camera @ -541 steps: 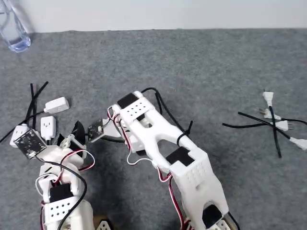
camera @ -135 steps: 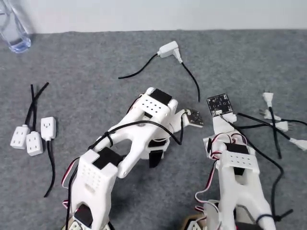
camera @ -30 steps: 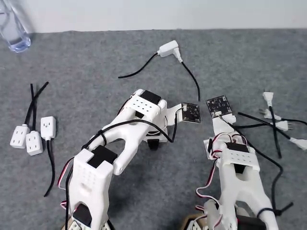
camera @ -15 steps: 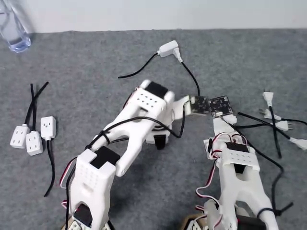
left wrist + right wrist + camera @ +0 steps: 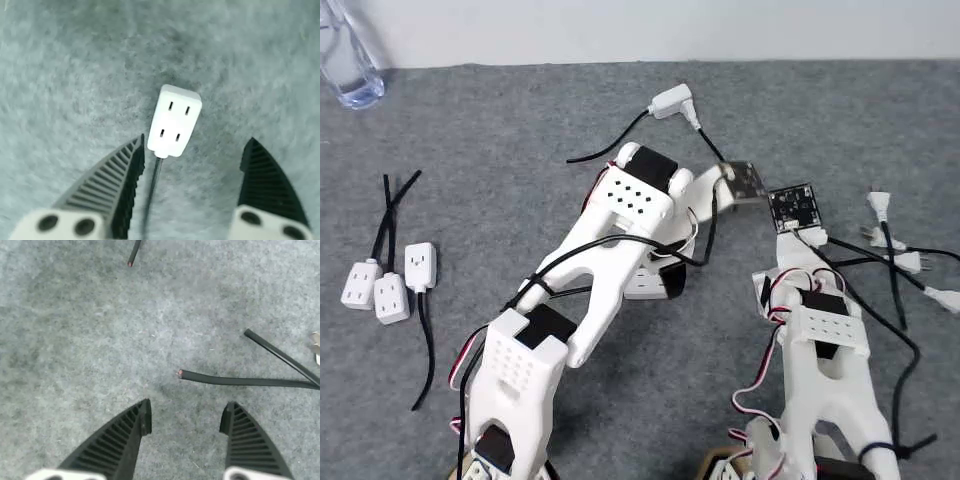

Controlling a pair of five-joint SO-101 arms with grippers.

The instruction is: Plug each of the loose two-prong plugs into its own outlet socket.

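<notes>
1. The left arm [image 5: 620, 240] has moved a long way. Within the last second it has swung across to where the lone socket [image 5: 670, 102] lies, and its wrist now hangs near that socket, on the side where the cord leaves it.
2. The right arm [image 5: 820, 340] has moved nearly as far and sits farther from the lone socket, between it and the plugs.
3. The left gripper [image 5: 196, 142] has its jaws wide apart and holds nothing. The lone socket lies face up just ahead of its tips, and the cord [image 5: 152, 190] runs back between them.
4. The right gripper [image 5: 187, 405] also has its jaws apart and empty, over bare carpet [image 5: 75, 315] near a cut cord end [image 5: 180, 373].
5. Three more sockets [image 5: 390, 285] lie together, well apart from the lone socket.
6. The loose plugs [image 5: 910, 262] lie tangled well apart from the lone socket on the opposite side, and none is plugged in.
7. The lone socket has been moved to where it now lies. The left arm seems to have just let go of it and to be moving away. One plug is already in a socket at the back of the table, with the next plug not yet fetched.
</notes>
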